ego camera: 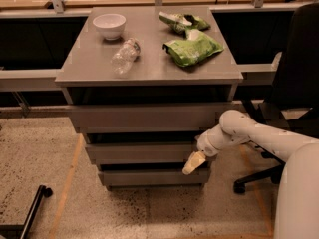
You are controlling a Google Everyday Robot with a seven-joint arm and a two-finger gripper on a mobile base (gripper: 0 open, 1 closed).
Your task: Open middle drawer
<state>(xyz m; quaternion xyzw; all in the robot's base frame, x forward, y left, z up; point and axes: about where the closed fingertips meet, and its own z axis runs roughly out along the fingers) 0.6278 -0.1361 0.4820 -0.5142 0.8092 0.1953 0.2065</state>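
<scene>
The grey cabinet has three handle-less drawer fronts stacked under its top. The middle drawer (142, 152) is the flat grey front between the taller top one (149, 117) and the shorter bottom one (152, 177). My gripper (193, 163) is at the right end of the middle drawer's front, by its lower edge, with tan fingertips pointing down-left. The white arm (259, 141) reaches in from the right.
On the cabinet top (89, 68) lie a white bowl (109, 25), a clear plastic bottle (123, 56) and two green snack bags (192, 50). A black office chair (294, 98) stands at the right. A black bar (32, 208) lies on the floor at lower left.
</scene>
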